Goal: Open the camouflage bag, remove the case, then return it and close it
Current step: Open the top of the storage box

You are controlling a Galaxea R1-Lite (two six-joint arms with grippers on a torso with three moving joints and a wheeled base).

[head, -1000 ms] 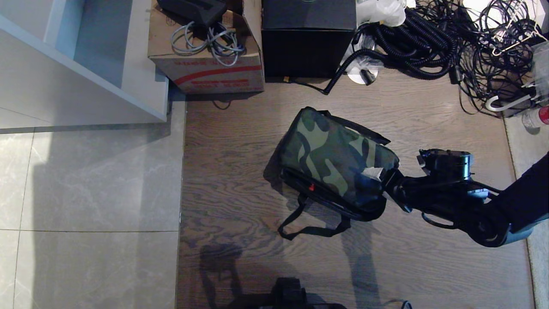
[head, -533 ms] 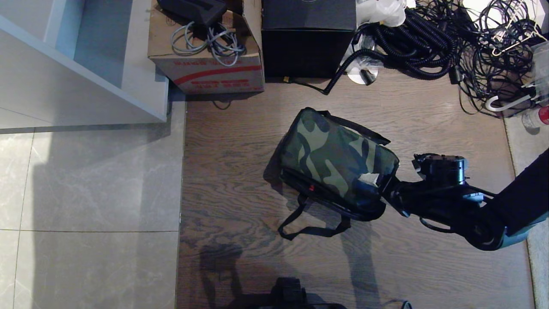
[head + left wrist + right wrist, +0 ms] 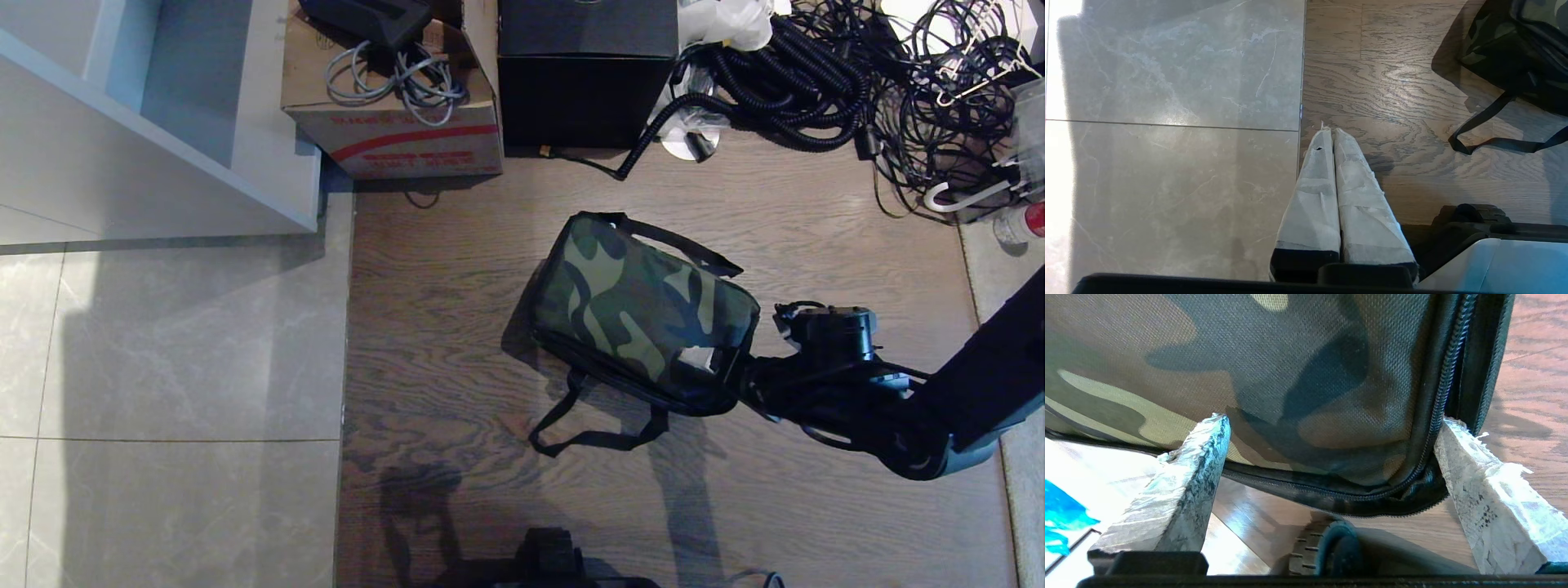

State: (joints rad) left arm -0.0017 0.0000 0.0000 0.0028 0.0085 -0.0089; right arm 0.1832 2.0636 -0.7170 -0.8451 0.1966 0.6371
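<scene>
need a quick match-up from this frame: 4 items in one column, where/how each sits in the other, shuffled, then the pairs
Things:
1. camouflage bag
2. right claw
3. left claw
4. cardboard box

States or places:
A. shut, fingers pressed together, above the seam between tile and wood floor
B. against the white cabinet, grey cables piled on top
C. lying on the wood floor, unzipped, strap loop trailing toward the robot
D. open, fingers spread either side of the bag's zippered corner

Pairs: 1-C, 2-D, 3-A, 4-B
</scene>
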